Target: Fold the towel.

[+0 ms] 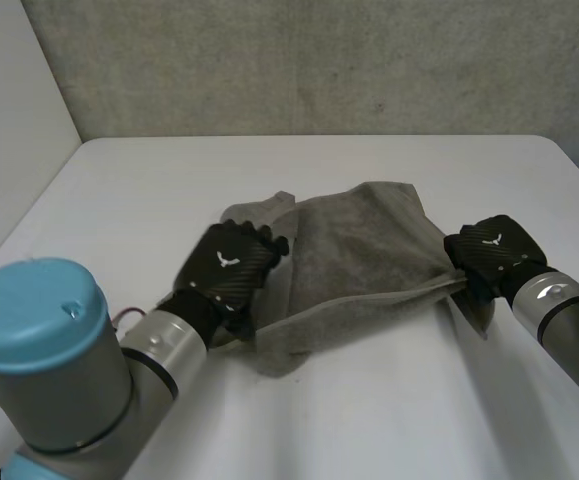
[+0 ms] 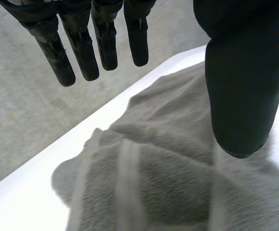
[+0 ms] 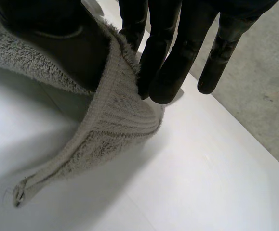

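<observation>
A grey towel [image 1: 354,265] lies rumpled and partly folded on the white table [image 1: 369,400]. My left hand [image 1: 231,262] rests over the towel's left edge; in the left wrist view its fingers [image 2: 81,43] are straight and apart from the thumb [image 2: 243,82], with the towel [image 2: 153,183] lying loose below them. At the towel's right edge my right hand [image 1: 494,255] pinches the cloth. The right wrist view has the towel's hemmed edge [image 3: 120,115] squeezed between the thumb [image 3: 57,33] and the fingers [image 3: 166,57], and its corner hangs down to the table.
The table's far edge [image 1: 319,137] meets a grey wall, and a white panel [image 1: 9,120] stands at the left. Bare table surface stretches in front of the towel and on both sides.
</observation>
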Controlling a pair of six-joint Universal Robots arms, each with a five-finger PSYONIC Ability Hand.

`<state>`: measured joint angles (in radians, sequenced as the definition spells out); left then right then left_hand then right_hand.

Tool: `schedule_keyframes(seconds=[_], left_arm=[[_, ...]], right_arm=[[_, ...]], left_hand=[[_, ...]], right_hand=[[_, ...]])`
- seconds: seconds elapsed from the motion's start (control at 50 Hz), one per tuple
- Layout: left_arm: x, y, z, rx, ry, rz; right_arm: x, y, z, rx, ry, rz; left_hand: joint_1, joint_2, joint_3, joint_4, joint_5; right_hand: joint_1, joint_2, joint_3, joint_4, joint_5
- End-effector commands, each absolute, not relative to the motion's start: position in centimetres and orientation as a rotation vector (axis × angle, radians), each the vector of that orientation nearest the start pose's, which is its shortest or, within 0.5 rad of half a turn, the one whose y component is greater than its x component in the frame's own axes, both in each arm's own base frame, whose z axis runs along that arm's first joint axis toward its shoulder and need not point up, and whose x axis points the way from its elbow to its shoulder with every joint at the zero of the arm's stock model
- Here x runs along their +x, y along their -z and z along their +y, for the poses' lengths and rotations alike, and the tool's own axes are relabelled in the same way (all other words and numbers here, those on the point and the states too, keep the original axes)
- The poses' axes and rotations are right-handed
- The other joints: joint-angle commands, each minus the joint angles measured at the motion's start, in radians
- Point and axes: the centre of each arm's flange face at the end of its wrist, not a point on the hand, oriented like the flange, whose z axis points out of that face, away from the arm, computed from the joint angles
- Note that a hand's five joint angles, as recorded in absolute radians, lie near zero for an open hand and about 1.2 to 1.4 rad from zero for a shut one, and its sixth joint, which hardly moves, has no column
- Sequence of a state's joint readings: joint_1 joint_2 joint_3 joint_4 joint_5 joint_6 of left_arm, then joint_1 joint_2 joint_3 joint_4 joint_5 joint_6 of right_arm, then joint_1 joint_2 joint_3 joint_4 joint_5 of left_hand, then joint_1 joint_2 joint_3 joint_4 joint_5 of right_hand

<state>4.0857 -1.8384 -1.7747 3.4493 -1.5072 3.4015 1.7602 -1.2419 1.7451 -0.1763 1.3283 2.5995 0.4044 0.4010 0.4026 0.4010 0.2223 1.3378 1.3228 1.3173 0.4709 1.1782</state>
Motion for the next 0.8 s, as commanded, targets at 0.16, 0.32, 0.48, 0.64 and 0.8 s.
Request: schedule_keyframes(seconds=[0.16, 0.32, 0.48, 0.64, 0.8], left_arm=[[-26.6, -18.0, -23.3, 1.043, 2.090, 2.429], [-24.9, -16.6, -23.5, 1.056, 1.999, 2.538], [-24.6, -15.4, -23.2, 1.120, 1.964, 2.629], [-25.0, -14.2, -22.7, 1.164, 1.915, 2.682], [-25.3, -12.8, -22.8, 1.149, 1.862, 2.752]], right_arm=[[19.9, -16.7, -30.0, -1.075, 1.857, 2.335], [19.2, -16.1, -30.8, -1.027, 1.838, 2.384], [19.1, -15.2, -31.4, -1.021, 1.807, 2.414], [19.1, -15.1, -31.4, -1.021, 1.801, 2.418], [19.1, -15.1, -31.4, -1.021, 1.801, 2.418]], left_hand=[[0.076, 0.080, 0.078, 0.080, 0.084], [0.161, 0.165, 0.163, 0.165, 0.169], [0.161, 0.165, 0.163, 0.165, 0.169], [0.240, 0.244, 0.242, 0.244, 0.248], [0.311, 0.315, 0.313, 0.315, 0.319]], right_hand=[[0.058, 0.073, 0.079, 0.925, 0.044], [0.058, 0.073, 0.079, 0.925, 0.044], [0.058, 0.073, 0.079, 0.925, 0.044], [0.058, 0.073, 0.079, 0.925, 0.044], [0.058, 0.073, 0.079, 0.925, 0.044]])
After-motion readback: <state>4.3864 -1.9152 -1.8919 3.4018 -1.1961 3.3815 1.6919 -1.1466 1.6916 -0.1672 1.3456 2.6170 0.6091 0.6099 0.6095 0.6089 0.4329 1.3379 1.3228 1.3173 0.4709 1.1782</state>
